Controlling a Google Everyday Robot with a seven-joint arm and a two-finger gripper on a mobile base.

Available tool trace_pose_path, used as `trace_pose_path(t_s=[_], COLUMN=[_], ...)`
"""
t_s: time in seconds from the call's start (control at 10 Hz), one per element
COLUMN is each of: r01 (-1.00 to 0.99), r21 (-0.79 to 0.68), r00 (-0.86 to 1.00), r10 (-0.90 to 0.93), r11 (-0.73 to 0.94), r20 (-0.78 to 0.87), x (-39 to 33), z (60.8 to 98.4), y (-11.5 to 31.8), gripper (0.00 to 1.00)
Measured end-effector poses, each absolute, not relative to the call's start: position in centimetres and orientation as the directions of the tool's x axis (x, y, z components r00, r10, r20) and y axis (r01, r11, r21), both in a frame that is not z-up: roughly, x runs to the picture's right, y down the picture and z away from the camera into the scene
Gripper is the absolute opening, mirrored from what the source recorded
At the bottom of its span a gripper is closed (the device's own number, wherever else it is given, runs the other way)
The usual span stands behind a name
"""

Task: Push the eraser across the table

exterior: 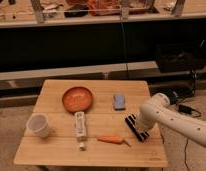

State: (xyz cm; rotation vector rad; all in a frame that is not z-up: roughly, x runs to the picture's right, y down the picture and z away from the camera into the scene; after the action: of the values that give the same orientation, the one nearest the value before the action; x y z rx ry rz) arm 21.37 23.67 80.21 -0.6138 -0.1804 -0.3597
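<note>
At the table's (56,150) right edge, the shut claw (137,124) is clear of the eraser (135,129).

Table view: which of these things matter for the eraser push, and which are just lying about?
In the job: eraser near the middle; table; gripper, shut, short of the eraser.

Lying about: orange bowl, white cup, white remote-like bar, carrot.

closed gripper (138,125) clear of eraser (136,128), table (56,150)
</note>
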Motion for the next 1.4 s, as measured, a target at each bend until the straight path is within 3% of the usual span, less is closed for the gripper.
trace_pose_path(t_s=[1.4], r01=[0.413], r21=[-0.510], r00=[0.908], r10=[-0.299], r11=[0.755], r20=[0.292], x=[19.5], z=[80.2], y=[24.0], gripper=[0.01])
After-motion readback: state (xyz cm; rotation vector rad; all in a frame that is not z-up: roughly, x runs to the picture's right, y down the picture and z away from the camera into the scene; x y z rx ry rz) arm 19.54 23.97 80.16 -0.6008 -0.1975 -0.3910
